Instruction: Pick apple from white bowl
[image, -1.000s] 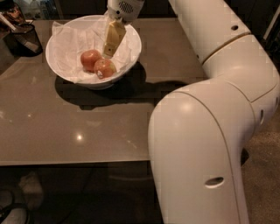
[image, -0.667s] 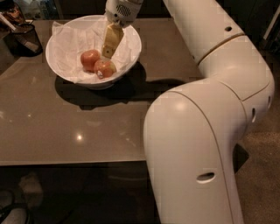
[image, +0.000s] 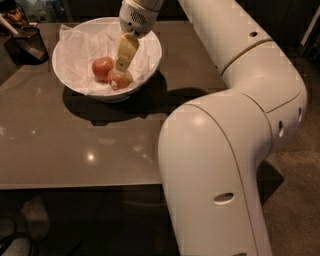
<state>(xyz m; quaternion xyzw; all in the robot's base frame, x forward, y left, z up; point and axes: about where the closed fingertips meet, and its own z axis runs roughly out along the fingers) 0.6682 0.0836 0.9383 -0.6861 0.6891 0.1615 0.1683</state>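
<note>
Gripper (image: 122, 66) has sunk a little deeper into the white bowl (image: 107, 96) since a second ago. Apple (image: 119, 80) lies in the bowl's near right, on the paper lining, touching a second red apple (image: 102, 67). Gripper right at the apple's top; can't tell its opening or hold. Mesh cup (image: 27, 45) left of the bowl.

A bowl (image: 59, 60) stands on the far left part of the table (image: 75, 150), with paper (image: 80, 47) lying in it. Two apples lie close together on the paper: the front apple (image: 118, 81) to the right, the other apple (image: 102, 67) left of it and slightly behind. The gripper (image: 121, 66) reaches down into the bowl from behind, just above the front apple. A mesh cup (image: 27, 42) stands left of the bowl, near the table's far left corner. The arm (image: 225, 150) rises at the table's right, in front.
</note>
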